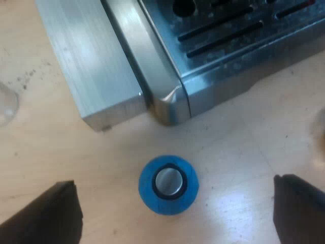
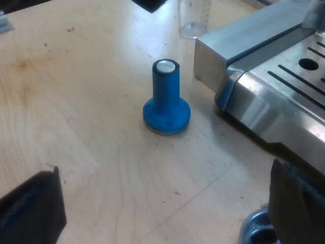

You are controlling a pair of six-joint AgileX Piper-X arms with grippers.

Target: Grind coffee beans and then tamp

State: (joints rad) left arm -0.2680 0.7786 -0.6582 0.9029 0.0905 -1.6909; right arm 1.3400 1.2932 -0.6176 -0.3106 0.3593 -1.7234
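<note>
- Left hand (image 1: 175, 182), fingers spread wide and holding nothing, hangs directly over the blue tamper (image 1: 167, 184). A grip that closes off-centre on the narrow stem would likely topple it.
- Right hand (image 2: 163, 168), likewise spread and empty, faces the tamper across the tabletop (image 2: 76, 112). A round metal rim (image 2: 256, 229) lies just beside one finger, with too little of it showing to identify. A sideways move could knock it.
- The tamper stands upright on its broad base, apart from both hands and near the corner of the espresso machine (image 1: 228, 51). A finger descending on that side risks striking the steel edge.
- Farther off, a measuring glass (image 2: 194, 18) stands beside the machine, exposed to a careless sweep.
- The task puts grinding first, so lifting the tamper now may be out of order.
</note>
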